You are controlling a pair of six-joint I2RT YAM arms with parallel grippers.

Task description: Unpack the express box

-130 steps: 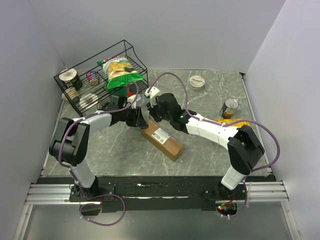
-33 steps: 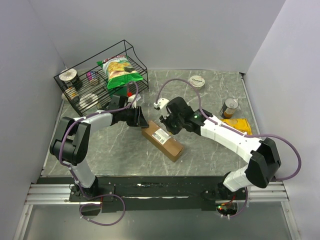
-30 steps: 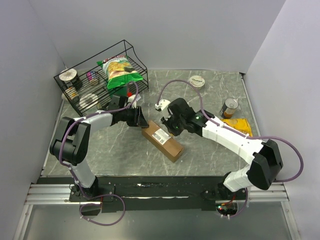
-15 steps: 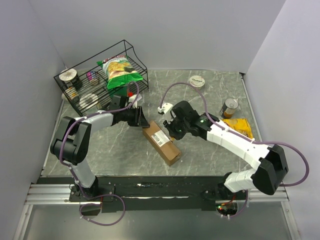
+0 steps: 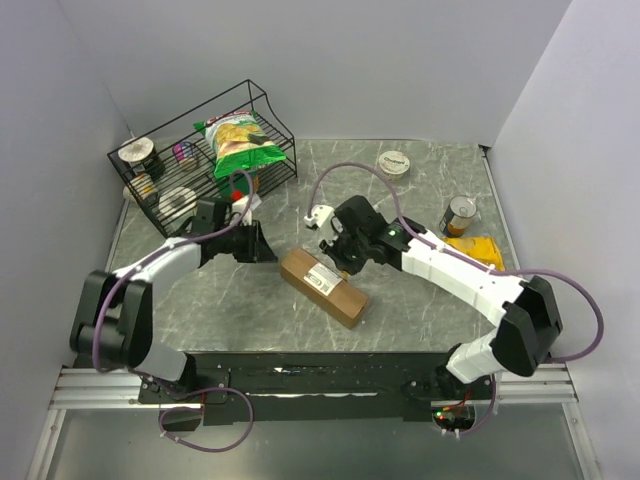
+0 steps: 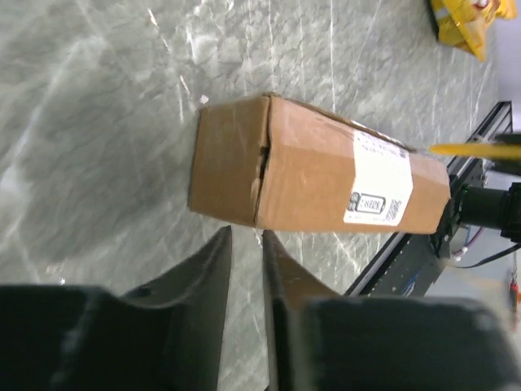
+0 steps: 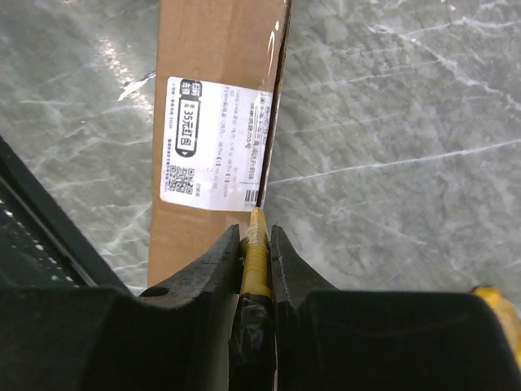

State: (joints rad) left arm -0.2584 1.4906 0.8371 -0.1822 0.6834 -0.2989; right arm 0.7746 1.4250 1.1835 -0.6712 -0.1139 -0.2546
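Observation:
The express box, a long brown carton with a white label, lies flat on the marble table at centre. My right gripper hangs over its far long edge, shut on a thin yellow tool. The tool's tip touches the box's edge beside the label. My left gripper sits just left of the box's left end, apart from it. Its jaws are closed to a narrow slit with nothing between them.
A black wire rack at the back left holds a green chip bag and cans. A white round lid, a can and a yellow bag lie at the right.
My left gripper has drawn back to the left, off the box's end. The box has shifted slightly left and toward the front. The right gripper stays over its far edge with the tool.

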